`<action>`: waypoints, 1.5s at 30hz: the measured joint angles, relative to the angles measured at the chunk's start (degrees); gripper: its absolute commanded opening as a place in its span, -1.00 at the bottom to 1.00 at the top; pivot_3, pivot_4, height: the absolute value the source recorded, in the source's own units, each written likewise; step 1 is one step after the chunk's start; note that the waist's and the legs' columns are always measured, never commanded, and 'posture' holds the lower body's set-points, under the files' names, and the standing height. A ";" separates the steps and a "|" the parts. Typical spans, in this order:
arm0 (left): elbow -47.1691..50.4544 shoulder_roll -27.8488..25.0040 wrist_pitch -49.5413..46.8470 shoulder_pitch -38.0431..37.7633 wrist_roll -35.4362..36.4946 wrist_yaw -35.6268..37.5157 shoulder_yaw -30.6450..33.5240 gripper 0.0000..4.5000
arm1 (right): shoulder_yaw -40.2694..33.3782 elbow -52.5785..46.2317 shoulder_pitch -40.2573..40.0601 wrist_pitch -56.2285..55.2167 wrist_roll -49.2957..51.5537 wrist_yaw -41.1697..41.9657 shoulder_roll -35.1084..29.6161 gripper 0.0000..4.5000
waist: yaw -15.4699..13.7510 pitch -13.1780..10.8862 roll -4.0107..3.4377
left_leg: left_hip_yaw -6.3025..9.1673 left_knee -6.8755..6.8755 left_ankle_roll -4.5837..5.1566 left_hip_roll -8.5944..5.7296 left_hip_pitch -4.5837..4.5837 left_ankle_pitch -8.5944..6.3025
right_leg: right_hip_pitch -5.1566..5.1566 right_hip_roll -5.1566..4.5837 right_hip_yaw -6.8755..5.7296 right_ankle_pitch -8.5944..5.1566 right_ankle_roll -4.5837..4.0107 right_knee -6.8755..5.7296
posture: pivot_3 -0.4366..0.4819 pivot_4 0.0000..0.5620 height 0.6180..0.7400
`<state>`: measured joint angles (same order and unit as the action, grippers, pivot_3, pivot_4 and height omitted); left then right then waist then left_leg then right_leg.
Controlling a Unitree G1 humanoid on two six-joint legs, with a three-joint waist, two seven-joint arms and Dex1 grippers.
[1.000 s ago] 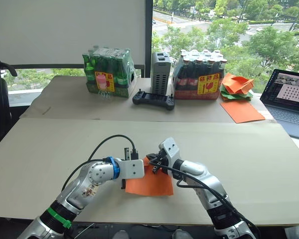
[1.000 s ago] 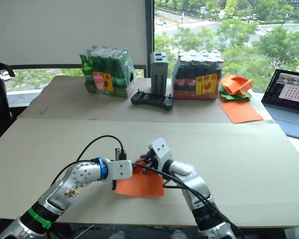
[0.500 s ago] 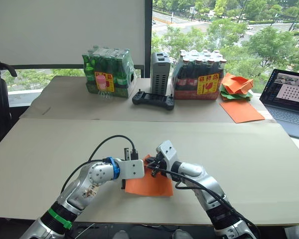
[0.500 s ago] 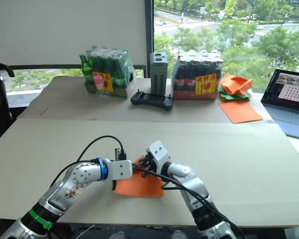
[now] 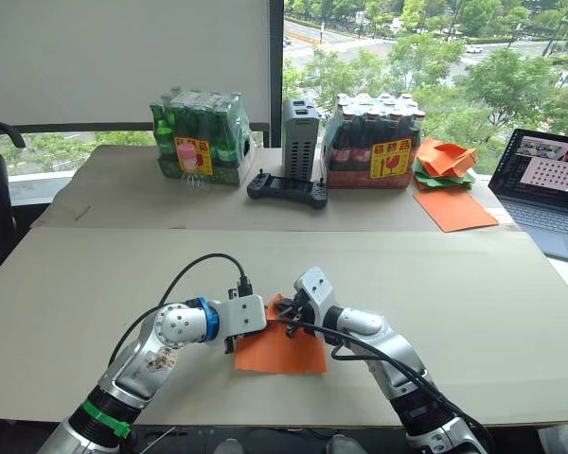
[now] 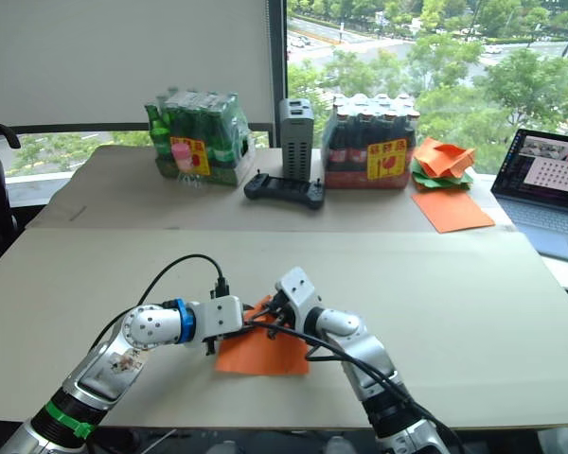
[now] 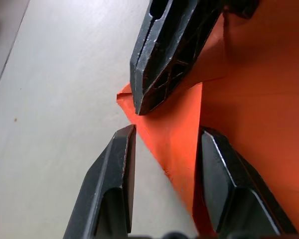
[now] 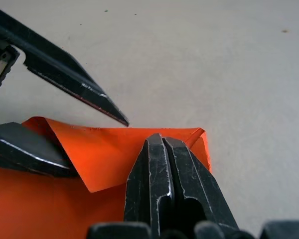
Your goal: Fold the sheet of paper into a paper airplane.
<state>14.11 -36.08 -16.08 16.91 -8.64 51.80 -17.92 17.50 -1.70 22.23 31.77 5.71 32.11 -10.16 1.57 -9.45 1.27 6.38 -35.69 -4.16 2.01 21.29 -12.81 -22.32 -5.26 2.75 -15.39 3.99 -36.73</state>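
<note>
The sheet of paper (image 5: 280,350) lies flat on the near part of the table, bright orange, with its far left corner folded over into a small flap (image 8: 114,149). My left gripper (image 7: 167,132) is open, one finger (image 7: 112,184) on the bare table and the other (image 7: 229,189) over the paper, straddling that folded corner. My right gripper (image 8: 162,142) is shut, its tip pressed down on the flap right in front of the left fingers. In the left eye view both grippers (image 5: 282,318) meet at the sheet's far left corner.
At the back stand a green bottle pack (image 5: 201,137), a grey box (image 5: 300,140), a brown bottle pack (image 5: 377,142) and a black controller (image 5: 286,189). A heap of crumpled papers (image 5: 445,161), a larger orange sheet (image 5: 456,208) and a laptop (image 5: 544,189) are far right.
The right gripper has eased lower and closer to the left gripper, onto the paper's folded corner. The whole picture has shifted a little. The sheet stays where it was.
</note>
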 measured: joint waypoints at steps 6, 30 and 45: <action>1.47 -1.70 -8.17 -0.96 10.31 5.02 6.27 -0.20 | 0.03 -0.02 0.01 0.00 0.00 0.00 0.07 -1.00 | 0.49 -0.02 0.00 | 0.00 0.00 0.00 0.01 0.01 0.00 | -0.02 0.01 0.00 -0.01 0.00 -0.01 | -0.05 -0.47 1.00; -1.07 10.39 -35.66 3.43 38.57 -9.80 24.45 -0.99 | -0.05 0.03 0.12 0.00 -0.02 -0.16 0.03 -1.00 | 0.94 -0.04 0.02 | 0.01 -0.01 0.00 0.00 0.01 0.00 | -0.02 0.00 0.00 0.04 -0.08 -0.03 | -0.05 -0.47 1.00; 0.78 9.86 -37.82 -2.33 38.14 -13.04 17.52 -0.99 | -0.09 -0.03 0.09 0.00 -0.04 -0.87 0.02 -1.00 | 0.91 -0.04 0.02 | 0.01 0.00 -0.01 0.00 0.01 0.00 | -0.02 0.00 0.01 0.04 -0.09 -0.02 | -0.05 -0.47 1.00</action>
<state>14.89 -26.22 -53.89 14.58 29.50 38.76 -0.40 17.41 -1.73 22.33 31.77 5.67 31.24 -10.14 2.49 -9.49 1.29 6.39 -35.69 -4.17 2.01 21.30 -12.81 -22.35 -5.26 2.76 -15.34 3.90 -36.75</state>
